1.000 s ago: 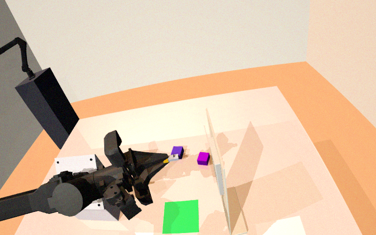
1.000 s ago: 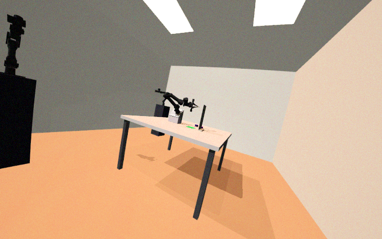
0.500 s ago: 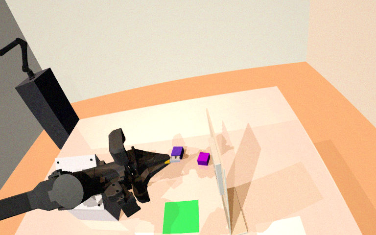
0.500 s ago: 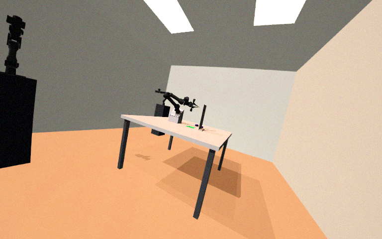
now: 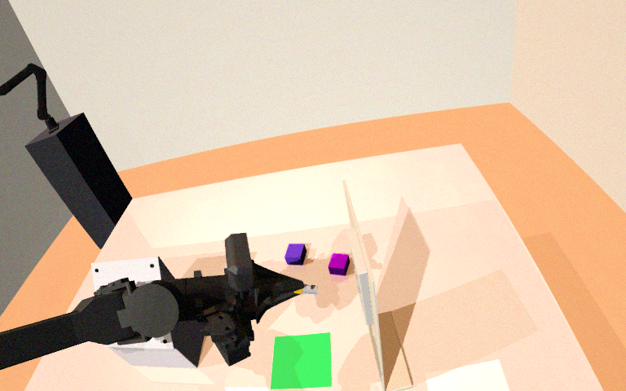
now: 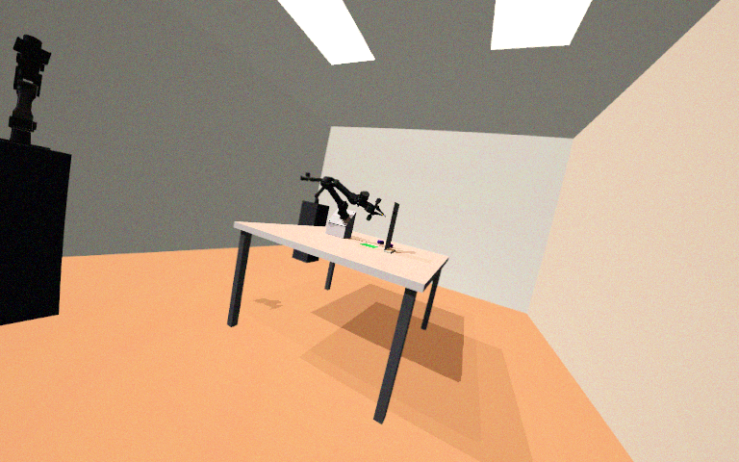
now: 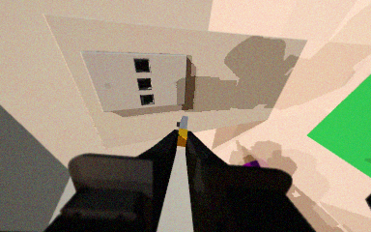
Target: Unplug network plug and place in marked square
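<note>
My gripper (image 5: 299, 291) (image 7: 182, 134) (image 6: 379, 212) is shut on the network plug (image 5: 310, 291) (image 7: 183, 123), a small grey piece with a yellow tab end. The plug is out of the socket and held in the air, a short way in front of the upright panel (image 5: 357, 230) (image 6: 392, 225). The panel's grey socket plate (image 5: 366, 295) (image 7: 116, 82) shows three dark sockets in the wrist view, all of them empty. The green marked square (image 5: 301, 362) (image 7: 348, 130) (image 6: 369, 245) lies on the table, below and to the side of the gripper.
A violet cube (image 5: 295, 253) and a magenta cube (image 5: 338, 263) (image 7: 251, 164) sit on the table near the panel's foot. The arm's white base block (image 5: 124, 270) stands at the left. A dark box (image 5: 78, 175) stands beyond the table's left edge.
</note>
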Available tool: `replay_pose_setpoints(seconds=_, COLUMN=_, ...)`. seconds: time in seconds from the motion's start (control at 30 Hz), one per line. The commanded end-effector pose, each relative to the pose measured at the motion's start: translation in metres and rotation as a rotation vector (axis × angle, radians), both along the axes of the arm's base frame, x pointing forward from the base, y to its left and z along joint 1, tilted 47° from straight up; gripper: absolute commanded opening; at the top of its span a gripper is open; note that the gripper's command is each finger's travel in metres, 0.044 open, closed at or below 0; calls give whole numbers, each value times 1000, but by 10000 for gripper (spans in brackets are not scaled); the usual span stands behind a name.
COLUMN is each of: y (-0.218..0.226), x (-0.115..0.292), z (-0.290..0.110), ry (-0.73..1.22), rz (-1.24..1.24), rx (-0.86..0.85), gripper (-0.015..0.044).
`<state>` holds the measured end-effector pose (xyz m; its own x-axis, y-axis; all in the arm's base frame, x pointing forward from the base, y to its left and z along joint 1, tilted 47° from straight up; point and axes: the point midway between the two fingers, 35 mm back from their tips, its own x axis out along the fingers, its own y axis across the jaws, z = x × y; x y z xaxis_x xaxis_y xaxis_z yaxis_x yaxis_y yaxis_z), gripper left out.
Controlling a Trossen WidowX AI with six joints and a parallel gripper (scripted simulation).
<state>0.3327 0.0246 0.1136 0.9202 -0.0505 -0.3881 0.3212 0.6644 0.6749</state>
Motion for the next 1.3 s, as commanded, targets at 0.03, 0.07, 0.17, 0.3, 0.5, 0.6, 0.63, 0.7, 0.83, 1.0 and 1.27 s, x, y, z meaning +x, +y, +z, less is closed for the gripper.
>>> replay_pose_setpoints(seconds=0.03, y=-11, x=0, z=-16, ry=32, rz=-76, rx=-1, gripper=0)
replay_pose_setpoints(seconds=0.07, y=-14, x=0, z=-18, ry=37, rz=-91, rx=-2, gripper=0)
replay_pose_setpoints(seconds=0.17, y=-20, x=0, z=-27, ry=54, rz=-136, rx=-5, gripper=0)
replay_pose_setpoints(seconds=0.3, y=-29, x=-1, z=-38, ry=75, rz=-197, rx=-10, gripper=0)
replay_pose_setpoints(seconds=0.5, y=-43, x=-5, z=-54, ry=103, rz=-287, rx=-21, gripper=0)
replay_pose_setpoints(seconds=0.6, y=-50, x=-7, z=-62, ry=116, rz=-333, rx=-29, gripper=0)
replay_pose_setpoints(seconds=0.63, y=-52, x=-8, z=-65, ry=121, rz=-348, rx=-32, gripper=0)
replay_pose_setpoints(seconds=0.7, y=-57, x=-10, z=-70, ry=129, rz=-377, rx=-37, gripper=0)
replay_pose_setpoints(seconds=0.83, y=-66, x=-14, z=-80, ry=143, rz=-437, rx=-50, gripper=0)
replay_pose_setpoints(seconds=1.0, y=-76, x=-21, z=-91, ry=159, rz=-509, rx=-66, gripper=0)
replay_pose_setpoints(seconds=1.27, y=-92, x=-33, z=-108, ry=177, rz=-624, rx=-97, gripper=0)
